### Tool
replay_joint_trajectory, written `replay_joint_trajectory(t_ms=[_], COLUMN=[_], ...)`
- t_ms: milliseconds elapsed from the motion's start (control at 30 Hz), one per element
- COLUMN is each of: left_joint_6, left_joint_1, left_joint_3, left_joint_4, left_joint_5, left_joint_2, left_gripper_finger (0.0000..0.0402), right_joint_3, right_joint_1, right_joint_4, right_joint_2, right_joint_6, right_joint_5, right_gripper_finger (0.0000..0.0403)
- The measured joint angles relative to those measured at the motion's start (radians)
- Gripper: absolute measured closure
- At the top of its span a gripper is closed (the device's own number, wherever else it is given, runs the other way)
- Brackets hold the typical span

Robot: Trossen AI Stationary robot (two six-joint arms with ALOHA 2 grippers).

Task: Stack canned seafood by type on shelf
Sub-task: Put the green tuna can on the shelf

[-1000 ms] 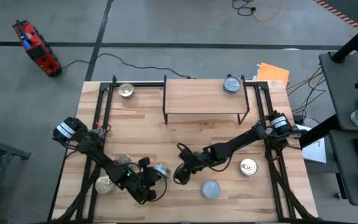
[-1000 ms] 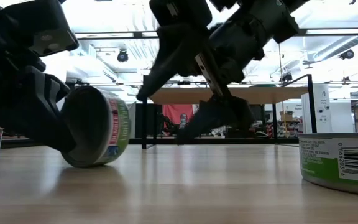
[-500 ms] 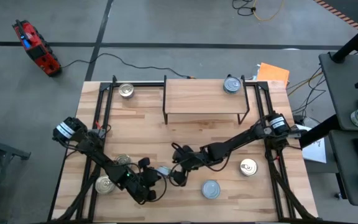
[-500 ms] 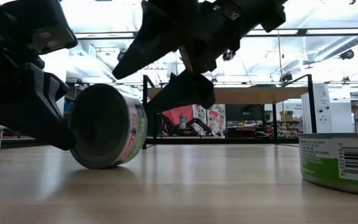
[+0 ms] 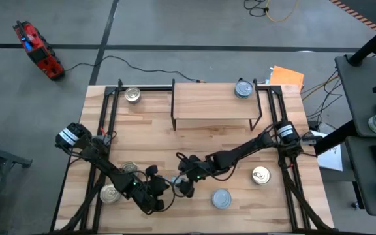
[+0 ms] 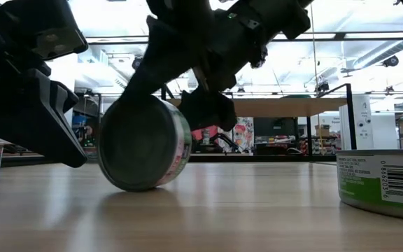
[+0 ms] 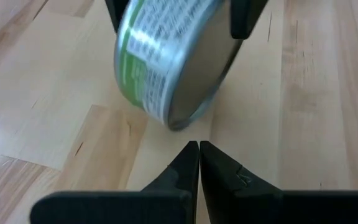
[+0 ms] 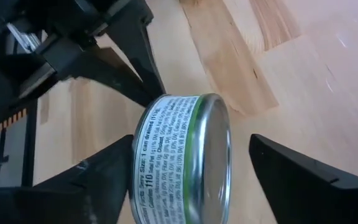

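Observation:
One can of the canned seafood (image 6: 144,143) stands tilted on its rim on the table near the front, between my two grippers. My right gripper (image 8: 190,144) is open and straddles it, one finger beside each flat face. My left gripper (image 7: 199,149) is shut, its tips a little above the table, just short of the can. On the far right corner of the shelf (image 5: 207,108) another can (image 5: 243,88) sits on its base. My right gripper comes at the can slanting down from the table's right side. One finger (image 8: 107,177) lies against the can's hidden flat face. The other finger (image 8: 303,180) stands a gap away from the shiny face (image 8: 224,162). The can rests on its rim, tilted.
Loose cans lie on the table: two by my left arm (image 5: 111,193) (image 5: 128,170), two near my right arm (image 5: 261,175) (image 5: 221,198), and one at the far left beside the shelf (image 5: 132,95). A black frame rail (image 5: 194,87) runs along the table's far edge.
My right gripper has moved toward the table's left, rolled its wrist and come astride the can. The can, which leaned against my left gripper, has shifted away from it and now stands apart on its rim.

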Motion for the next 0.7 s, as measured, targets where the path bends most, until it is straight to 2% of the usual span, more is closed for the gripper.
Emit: replay_joint_trajectory(t_ms=[200, 367, 533, 700], left_joint_6=[0.000, 0.000, -0.002, -0.010], left_joint_1=[0.001, 0.002, 0.002, 0.002], left_joint_3=[0.000, 0.000, 0.000, 0.000], left_joint_4=[0.000, 0.001, 0.001, -0.003], left_joint_5=[-0.001, -0.001, -0.002, -0.002], left_joint_2=[0.000, 0.000, 0.000, -0.001], left_gripper_finger=[0.0401, 0.0401, 0.0401, 0.0401], right_joint_3=[0.000, 0.000, 0.000, -0.002], right_joint_1=[-0.001, -0.002, -0.002, -0.004], right_joint_4=[-0.001, 0.001, -0.031, -0.171], right_joint_2=[0.005, 0.004, -0.010, -0.096], right_joint_6=[-0.009, -0.006, -0.010, -0.007], right_joint_5=[-0.048, -0.047, -0.048, -0.047], right_gripper_finger=[0.0186, 0.0273, 0.0270, 0.0270])
